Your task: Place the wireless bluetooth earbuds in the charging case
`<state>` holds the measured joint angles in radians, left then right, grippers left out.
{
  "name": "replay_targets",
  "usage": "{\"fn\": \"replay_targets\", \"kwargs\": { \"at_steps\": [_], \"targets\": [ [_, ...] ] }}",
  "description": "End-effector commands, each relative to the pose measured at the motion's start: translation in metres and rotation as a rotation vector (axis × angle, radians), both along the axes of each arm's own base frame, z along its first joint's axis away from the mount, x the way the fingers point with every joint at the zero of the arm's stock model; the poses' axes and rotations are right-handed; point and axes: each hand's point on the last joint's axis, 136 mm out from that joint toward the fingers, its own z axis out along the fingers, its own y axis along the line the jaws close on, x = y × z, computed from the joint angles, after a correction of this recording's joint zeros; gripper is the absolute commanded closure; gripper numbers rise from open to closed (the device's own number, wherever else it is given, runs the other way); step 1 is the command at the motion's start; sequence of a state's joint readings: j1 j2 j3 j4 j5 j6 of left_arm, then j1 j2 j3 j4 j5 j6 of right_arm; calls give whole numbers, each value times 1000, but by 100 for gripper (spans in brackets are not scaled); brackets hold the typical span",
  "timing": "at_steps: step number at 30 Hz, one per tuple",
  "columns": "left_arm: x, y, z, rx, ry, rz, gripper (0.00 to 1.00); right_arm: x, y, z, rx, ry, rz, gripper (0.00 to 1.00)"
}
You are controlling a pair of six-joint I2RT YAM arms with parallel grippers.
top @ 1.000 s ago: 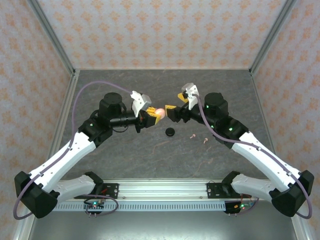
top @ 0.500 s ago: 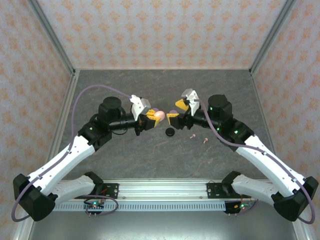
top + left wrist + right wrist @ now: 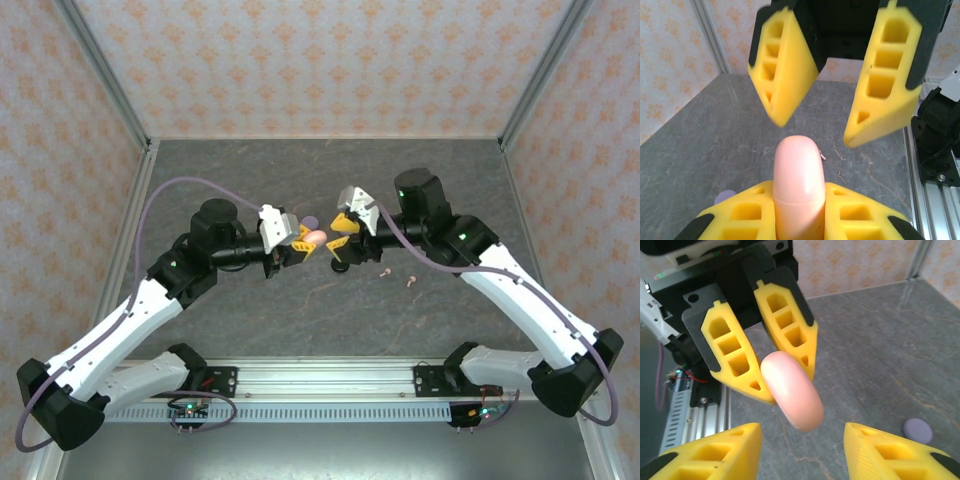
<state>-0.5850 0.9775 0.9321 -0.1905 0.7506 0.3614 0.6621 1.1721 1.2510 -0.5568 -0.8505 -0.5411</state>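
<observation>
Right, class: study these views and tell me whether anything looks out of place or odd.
Two pale pink earbuds lie loose on the table, apart from the pink case, which the left jaws hold up in the air, seemingly closed. Nothing looks spilled or damaged.

Both arms rise from their bases at the near edge and fold in toward the middle, so the grippers sit nose to nose, up off the table. The left arm [image 3: 140, 310] has its elbow kicked out to the left and its wrist pointing right. The left gripper [image 3: 300, 240] is clamped tight on a pink case [image 3: 316, 237] that pokes out past its yellow fingers [image 3: 740, 220]. The right arm [image 3: 520, 290] pretty much mirrors it, wrist pointing left. The right gripper [image 3: 338, 228] has its jaws apart, fingertips flanking the free end of the case. There's a visible gap on each side in both wrist views, so it isn't touching.
</observation>
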Motion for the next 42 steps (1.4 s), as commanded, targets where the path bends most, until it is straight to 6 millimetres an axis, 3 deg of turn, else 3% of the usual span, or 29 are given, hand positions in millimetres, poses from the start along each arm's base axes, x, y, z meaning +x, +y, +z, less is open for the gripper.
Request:
{"fn": "replay_targets", "kwargs": {
  "at_steps": [1, 11, 22, 25, 29, 34, 42],
  "targets": [
    [-7, -3, 11, -1, -65, -40, 100, -13, 7, 4, 21, 24, 106, 54],
    [-9, -7, 10, -6, -52, -65, 100, -15, 22, 10, 54, 42, 169, 62],
    [-8, -8, 5, 7, -27, -68, 100, -20, 14, 13, 40, 11, 162, 82],
    [-8, -8, 1, 21, -8, -68, 75, -21, 12, 15, 44, 0, 152, 82],
    [-8, -8, -2, 24, 6, -61, 57, -20, 11, 16, 42, -6, 141, 82],
    [-7, -5, -9, 33, 18, -42, 52, -19, 10, 13, 34, -3, 135, 82],
    [-9, -8, -5, 5, 23, -56, 57, -15, 13, 7, 21, 17, 130, 82]
  ]
}}
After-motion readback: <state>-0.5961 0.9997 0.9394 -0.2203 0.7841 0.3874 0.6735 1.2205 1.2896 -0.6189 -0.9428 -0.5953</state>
